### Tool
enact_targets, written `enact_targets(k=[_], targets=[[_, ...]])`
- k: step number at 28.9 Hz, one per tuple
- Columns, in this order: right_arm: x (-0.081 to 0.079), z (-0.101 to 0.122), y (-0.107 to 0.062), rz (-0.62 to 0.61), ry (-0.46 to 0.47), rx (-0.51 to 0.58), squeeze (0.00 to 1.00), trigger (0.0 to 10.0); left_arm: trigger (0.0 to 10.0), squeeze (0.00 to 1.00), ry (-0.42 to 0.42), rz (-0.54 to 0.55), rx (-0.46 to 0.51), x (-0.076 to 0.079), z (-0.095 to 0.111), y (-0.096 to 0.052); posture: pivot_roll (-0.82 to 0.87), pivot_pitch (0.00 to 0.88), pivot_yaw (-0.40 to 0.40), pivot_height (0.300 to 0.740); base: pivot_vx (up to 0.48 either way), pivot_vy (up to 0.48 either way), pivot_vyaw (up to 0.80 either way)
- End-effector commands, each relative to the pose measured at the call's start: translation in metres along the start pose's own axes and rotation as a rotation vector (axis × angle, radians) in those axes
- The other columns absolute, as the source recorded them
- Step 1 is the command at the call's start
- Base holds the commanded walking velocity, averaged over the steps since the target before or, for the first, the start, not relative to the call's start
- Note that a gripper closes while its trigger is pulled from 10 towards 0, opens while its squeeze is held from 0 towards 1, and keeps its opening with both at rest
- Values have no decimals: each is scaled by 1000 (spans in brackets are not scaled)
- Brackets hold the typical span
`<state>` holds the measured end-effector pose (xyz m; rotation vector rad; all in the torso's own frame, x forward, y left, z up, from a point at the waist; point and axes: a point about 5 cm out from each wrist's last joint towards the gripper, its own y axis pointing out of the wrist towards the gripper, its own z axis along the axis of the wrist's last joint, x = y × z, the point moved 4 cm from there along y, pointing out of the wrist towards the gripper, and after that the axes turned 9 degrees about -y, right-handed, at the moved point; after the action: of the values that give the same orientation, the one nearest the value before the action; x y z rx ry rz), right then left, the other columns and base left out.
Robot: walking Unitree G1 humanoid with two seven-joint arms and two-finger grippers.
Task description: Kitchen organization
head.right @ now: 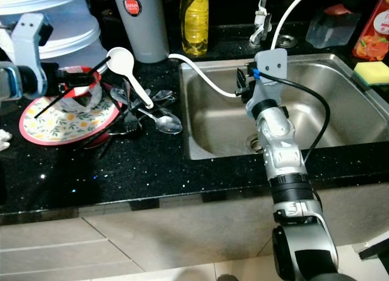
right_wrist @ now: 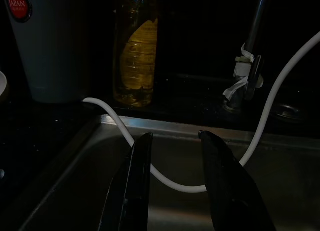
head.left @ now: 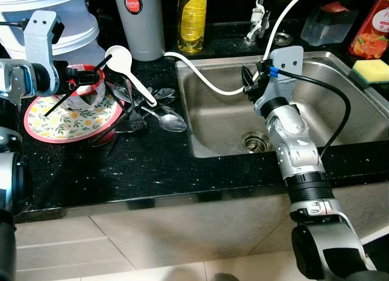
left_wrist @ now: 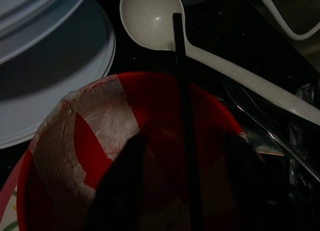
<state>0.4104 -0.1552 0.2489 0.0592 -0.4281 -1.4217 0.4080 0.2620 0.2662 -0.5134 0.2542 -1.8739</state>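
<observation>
- The left arm reaches in from the robot's left, level over the black bench [head.left: 152,171], its left tool [head.left: 85,79] above the red bowl [left_wrist: 150,106]
- In the left wrist view the two dark fingers sit apart over the bowl, and one black chopstick [head.left: 76,86] runs between them; whether they press it I cannot tell
- The red bowl stands on a flowered plate [head.left: 79,120] with a red rim; a pale smear coats part of its inner wall
- The chopstick slants across bowl and plate, its upper end at the white ladle [head.left: 118,59]
- The right arm stretches forward over the steel sink [head.left: 316,111], forearm above the front edge, right tool [right_wrist: 172,156] spread and gripping nothing
- A white hose [head.left: 206,80] curves from the bench into the sink, passing just beyond the right fingers
- Metal spoons [head.left: 161,114] lie heaped between plate and sink
- Behind stand a grey tumbler [head.left: 138,22], a yellow bottle [head.left: 192,19], stacked white dishes [head.left: 79,25]; a yellow sponge [head.left: 371,70] sits at the sink's far right
</observation>
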Motion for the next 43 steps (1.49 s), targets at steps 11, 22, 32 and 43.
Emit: enact_targets(k=[11,22,32,43], targets=[[5,2,-1,-14,-10,2,0,10000,0,0,-21,-18,36,6,7,3,56,0,49,740,0,0,0],[3,16,0,-3,99,57,0,10000,10000,0,150,-82,299,38,63,-17,60,0,49,740,0,0,0],[-28,119,-30,484,681,436,0,10000,10000,0,540,-686,521,165,48,-60,32,0,61,740,0,0,0],[-54,131,-51,729,843,423,0,10000,10000,0,363,-881,535,191,11,-61,7,0,59,740,0,0,0]])
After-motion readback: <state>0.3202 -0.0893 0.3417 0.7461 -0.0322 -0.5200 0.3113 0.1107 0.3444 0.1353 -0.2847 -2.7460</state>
